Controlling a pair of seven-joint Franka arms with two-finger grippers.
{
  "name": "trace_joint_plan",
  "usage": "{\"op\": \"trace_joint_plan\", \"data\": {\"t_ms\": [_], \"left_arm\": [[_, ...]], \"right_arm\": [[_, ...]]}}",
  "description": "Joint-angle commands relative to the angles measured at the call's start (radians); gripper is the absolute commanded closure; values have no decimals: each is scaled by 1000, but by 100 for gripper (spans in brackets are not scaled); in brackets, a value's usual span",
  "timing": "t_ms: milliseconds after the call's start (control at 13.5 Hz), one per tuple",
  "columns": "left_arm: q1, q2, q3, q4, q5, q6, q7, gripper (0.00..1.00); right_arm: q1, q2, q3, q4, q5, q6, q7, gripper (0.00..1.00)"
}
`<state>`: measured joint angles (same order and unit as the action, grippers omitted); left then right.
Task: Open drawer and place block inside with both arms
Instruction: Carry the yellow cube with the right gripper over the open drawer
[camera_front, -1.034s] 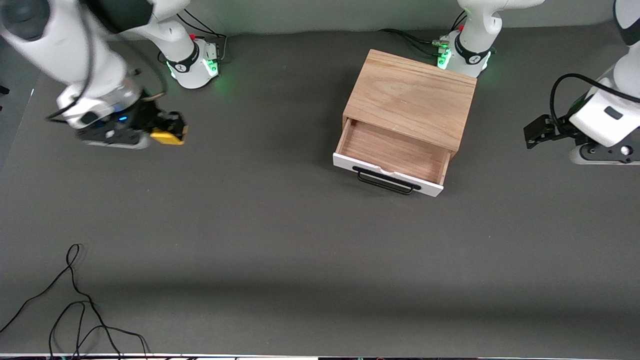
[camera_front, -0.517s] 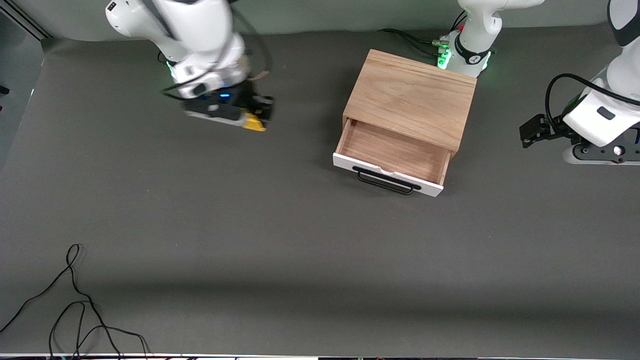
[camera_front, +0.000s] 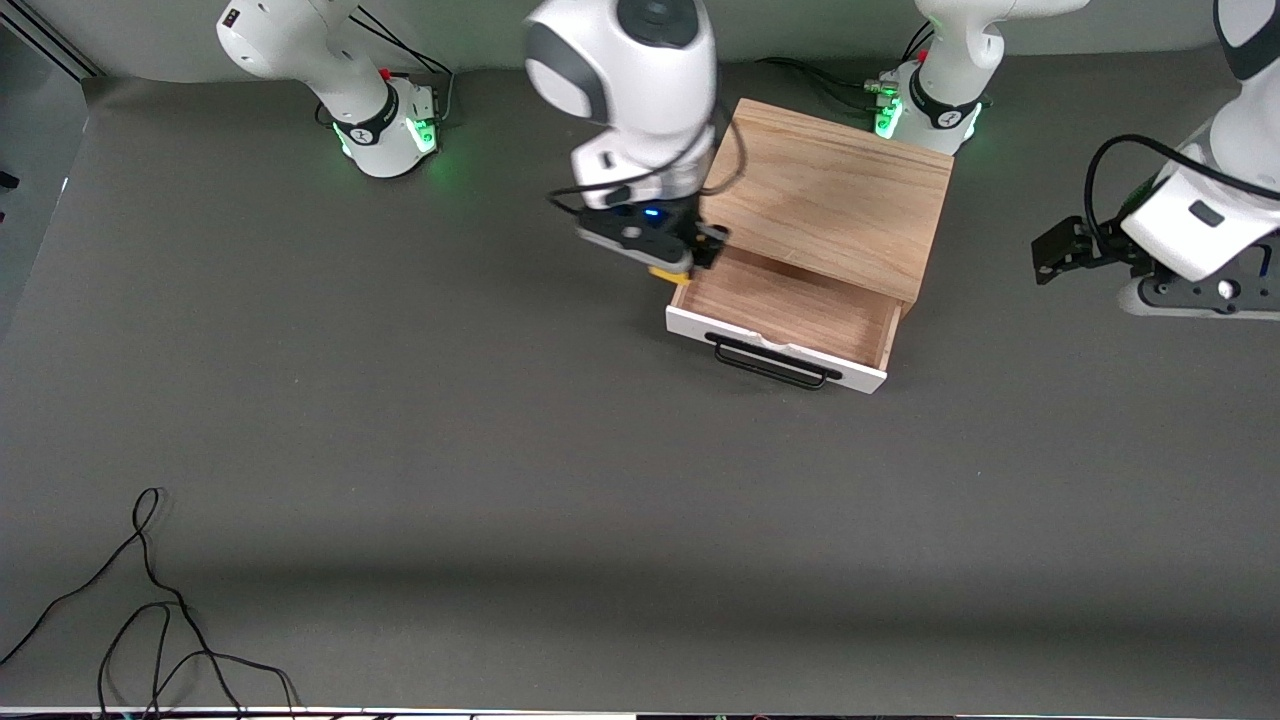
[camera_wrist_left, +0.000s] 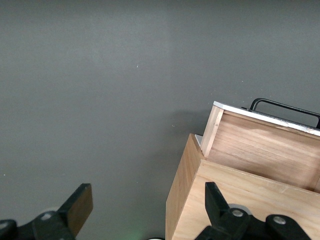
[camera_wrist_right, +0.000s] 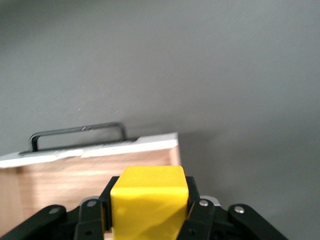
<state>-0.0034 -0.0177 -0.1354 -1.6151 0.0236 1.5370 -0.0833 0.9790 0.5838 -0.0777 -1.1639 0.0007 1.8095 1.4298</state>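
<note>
- Drawer (camera_front: 790, 308): white front, black bar handle (camera_front: 770, 362), light wood inside; pulled out of the oak box (camera_front: 825, 195) toward the front camera, nothing visible in it.
- Block (camera_wrist_right: 149, 202): small yellow cube, clamped between the fingers of the right pincer (camera_front: 672, 262); it hangs over the drawer's corner at the right arm's end, apparently just at the edge rather than fully above the interior.
- Left pincer (camera_front: 1062, 252): fingers spread apart, holding nothing, up in the air over the table (camera_front: 500, 450) at the left arm's end, well apart from the box; this arm waits.
- Black cable (camera_front: 140, 610): loose on the table, nearest the front camera.
</note>
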Motion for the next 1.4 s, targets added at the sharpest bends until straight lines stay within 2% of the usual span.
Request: {"op": "trace_joint_plan", "data": {"t_ms": [0,1330], "left_arm": [[-82,-71,101,-88,-13,41,31,0],[-61,-44,85,-77,-13,35,42,0]], "right_arm": [[0,146,19,190,-10,-30,69,65],[41,330,30,176,-21,114,66,65]]}}
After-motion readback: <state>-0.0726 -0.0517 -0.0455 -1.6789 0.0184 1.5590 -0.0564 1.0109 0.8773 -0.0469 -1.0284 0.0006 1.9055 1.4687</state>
